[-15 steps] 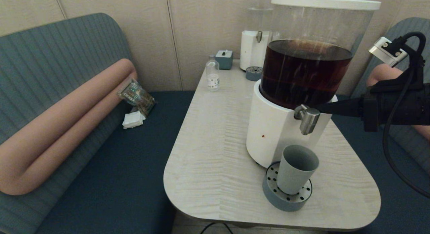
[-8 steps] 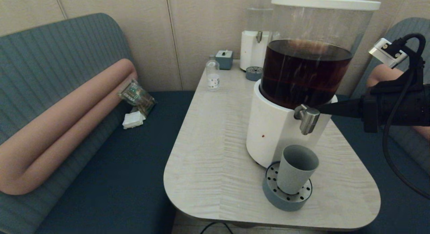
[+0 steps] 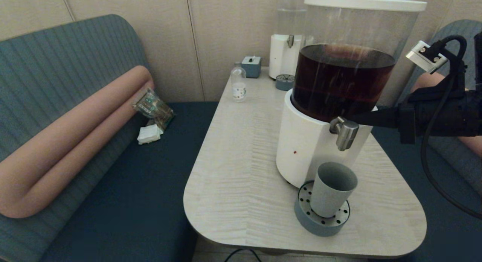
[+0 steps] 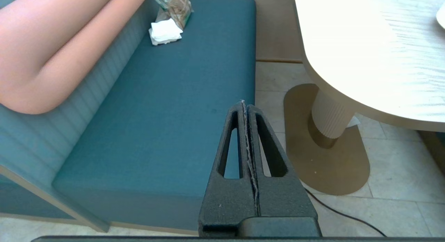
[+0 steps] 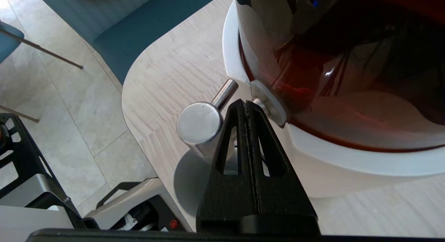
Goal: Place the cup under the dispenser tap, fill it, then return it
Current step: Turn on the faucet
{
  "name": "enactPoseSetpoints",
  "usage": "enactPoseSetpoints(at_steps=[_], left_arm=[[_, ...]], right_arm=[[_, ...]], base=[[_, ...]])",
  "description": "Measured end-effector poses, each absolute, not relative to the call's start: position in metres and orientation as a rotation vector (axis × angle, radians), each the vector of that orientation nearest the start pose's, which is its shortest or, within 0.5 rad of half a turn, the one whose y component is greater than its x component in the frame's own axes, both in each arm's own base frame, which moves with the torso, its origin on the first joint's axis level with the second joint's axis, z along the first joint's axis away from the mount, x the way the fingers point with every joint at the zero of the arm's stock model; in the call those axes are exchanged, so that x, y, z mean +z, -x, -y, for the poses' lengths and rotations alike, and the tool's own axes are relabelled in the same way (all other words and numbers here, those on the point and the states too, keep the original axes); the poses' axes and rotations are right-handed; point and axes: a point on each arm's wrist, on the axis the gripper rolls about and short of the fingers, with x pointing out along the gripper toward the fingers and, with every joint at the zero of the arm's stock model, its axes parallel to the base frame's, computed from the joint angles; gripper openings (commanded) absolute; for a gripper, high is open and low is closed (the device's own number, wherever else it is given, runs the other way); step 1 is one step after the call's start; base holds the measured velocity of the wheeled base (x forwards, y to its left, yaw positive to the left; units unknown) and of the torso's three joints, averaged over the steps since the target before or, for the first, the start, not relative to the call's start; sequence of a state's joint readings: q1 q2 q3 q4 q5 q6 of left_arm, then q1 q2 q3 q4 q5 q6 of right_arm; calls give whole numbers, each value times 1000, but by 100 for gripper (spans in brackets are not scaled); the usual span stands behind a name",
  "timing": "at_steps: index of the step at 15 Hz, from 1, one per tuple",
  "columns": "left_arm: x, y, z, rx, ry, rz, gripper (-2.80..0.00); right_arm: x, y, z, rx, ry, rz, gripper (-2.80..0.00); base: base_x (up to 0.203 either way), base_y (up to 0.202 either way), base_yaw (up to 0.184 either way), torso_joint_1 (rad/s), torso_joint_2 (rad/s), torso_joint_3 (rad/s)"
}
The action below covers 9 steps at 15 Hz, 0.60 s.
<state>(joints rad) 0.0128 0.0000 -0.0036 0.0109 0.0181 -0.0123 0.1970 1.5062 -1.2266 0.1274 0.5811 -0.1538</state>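
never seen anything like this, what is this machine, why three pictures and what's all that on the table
It is a robot with two arms, each ending in a two-fingered hand. There are three pictures because it has three cameras.

The wide picture comes from the robot's head, looking down at a table. On the table stands a big dispenser of dark liquid, with a steel tap. A grey-blue cup stands on a round drip tray beneath the tap, held by nothing. Further back are a small bottle, a small box and a second dispenser.

The other two pictures come from cameras on the wrists. The right hand, fingers shut and holding nothing, has its tips right beside the tap, at the dispenser's wall. The left hand, also shut and empty, hangs off the table, above a blue bench.
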Motion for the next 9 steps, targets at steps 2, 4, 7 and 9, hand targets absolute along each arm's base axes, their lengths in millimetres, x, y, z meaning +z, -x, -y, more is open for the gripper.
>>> enactPoseSetpoints(at_steps=[2, 4, 7, 9], left_arm=[[75, 23, 0, 31, 12, -7, -280], [75, 23, 0, 31, 12, -7, -280], [75, 23, 0, 31, 12, -7, -280], [75, 23, 0, 31, 13, -7, -280]], right_arm=[[283, -255, -65, 802, 70, -353, -280], [283, -256, -66, 808, 70, -351, -280], [284, -260, -68, 820, 72, -340, -280], [285, -261, -70, 840, 69, -334, -280]], base=[[0, 0, 0, 0, 0, 0], [0, 0, 0, 0, 0, 0], [0, 0, 0, 0, 0, 0], [0, 0, 0, 0, 0, 0]])
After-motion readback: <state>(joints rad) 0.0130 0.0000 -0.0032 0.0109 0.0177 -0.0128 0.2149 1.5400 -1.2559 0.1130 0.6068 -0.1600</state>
